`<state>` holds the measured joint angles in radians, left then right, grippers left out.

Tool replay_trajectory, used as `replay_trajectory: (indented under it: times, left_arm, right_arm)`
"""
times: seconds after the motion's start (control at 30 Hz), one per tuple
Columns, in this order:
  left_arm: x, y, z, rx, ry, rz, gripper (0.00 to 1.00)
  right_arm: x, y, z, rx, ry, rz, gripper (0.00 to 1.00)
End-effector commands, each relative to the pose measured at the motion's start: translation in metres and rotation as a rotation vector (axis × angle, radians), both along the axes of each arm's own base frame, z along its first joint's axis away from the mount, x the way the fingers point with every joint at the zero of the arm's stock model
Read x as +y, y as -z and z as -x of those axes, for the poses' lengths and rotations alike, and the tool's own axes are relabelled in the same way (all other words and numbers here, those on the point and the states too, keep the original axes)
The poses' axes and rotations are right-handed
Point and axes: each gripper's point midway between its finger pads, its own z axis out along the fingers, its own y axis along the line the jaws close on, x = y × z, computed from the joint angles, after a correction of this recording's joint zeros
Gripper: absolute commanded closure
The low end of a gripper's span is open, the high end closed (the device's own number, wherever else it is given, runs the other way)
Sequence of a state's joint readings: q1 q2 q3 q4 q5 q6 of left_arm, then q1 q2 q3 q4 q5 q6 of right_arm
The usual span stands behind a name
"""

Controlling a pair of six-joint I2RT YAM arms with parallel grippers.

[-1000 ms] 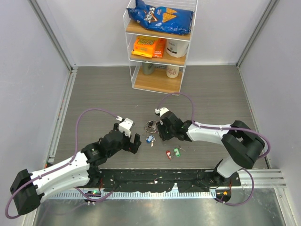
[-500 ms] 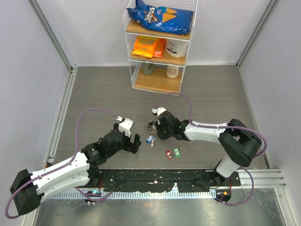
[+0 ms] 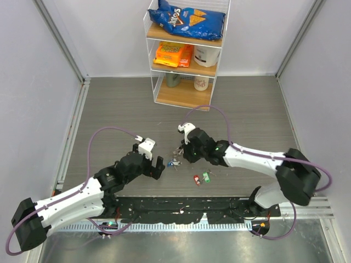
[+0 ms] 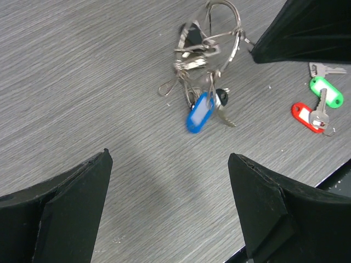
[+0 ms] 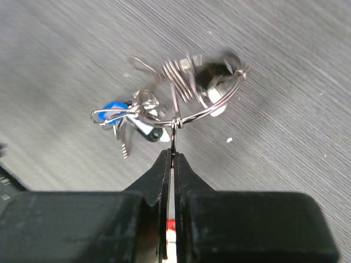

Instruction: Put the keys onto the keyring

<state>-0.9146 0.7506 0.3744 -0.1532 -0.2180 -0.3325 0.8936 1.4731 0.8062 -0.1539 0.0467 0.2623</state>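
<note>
Right gripper (image 5: 171, 157): closed on the keyring (image 5: 204, 115), likely so it is steadied for threading.
Left gripper (image 4: 169, 160): held open, empty, near the blue key.

Right hand (image 5: 171, 157) closed, left hand (image 4: 170, 157) agape

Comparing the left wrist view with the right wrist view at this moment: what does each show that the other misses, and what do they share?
Only the left wrist view: the green key lying apart from the bunch, off to the right of the open fingers of the left tool. Only the right wrist view: a close look at the right tool pinched shut on the wire of the keyring. Both: the keyring with its cluster of small rings, and the blue key in that bunch.
</note>
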Motion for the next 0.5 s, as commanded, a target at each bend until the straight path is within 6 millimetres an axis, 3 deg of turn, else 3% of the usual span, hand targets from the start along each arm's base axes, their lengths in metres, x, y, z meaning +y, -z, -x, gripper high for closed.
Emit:
replay_trajectory:
  times: [0.0, 0.13, 0.2, 0.37, 0.47]
  left_arm:
    - [-0.013, -0.021, 0.001, -0.058, 0.059, 0.092, 0.06]
    - [-0.026, -0.046, 0.019, -0.133, 0.194, 0.221, 0.06]
    - [-0.035, -0.07, 0.033, -0.2, 0.289, 0.325, 0.06]
    - [-0.035, -0.114, 0.051, -0.327, 0.387, 0.431, 0.05]
    - [-0.037, -0.126, 0.053, -0.351, 0.418, 0.435, 0.04]
  right_arm:
    - [0.013, -0.061, 0.018, -0.026, -0.099, -0.152, 0.94]
    - [0.016, -0.092, 0.038, 0.02, -0.135, -0.242, 0.94]
    - [0.015, -0.106, 0.044, 0.033, -0.134, -0.279, 0.94]
    - [0.015, -0.132, 0.06, 0.099, -0.144, -0.329, 0.94]
    - [0.012, -0.146, 0.066, 0.131, -0.133, -0.334, 0.94]
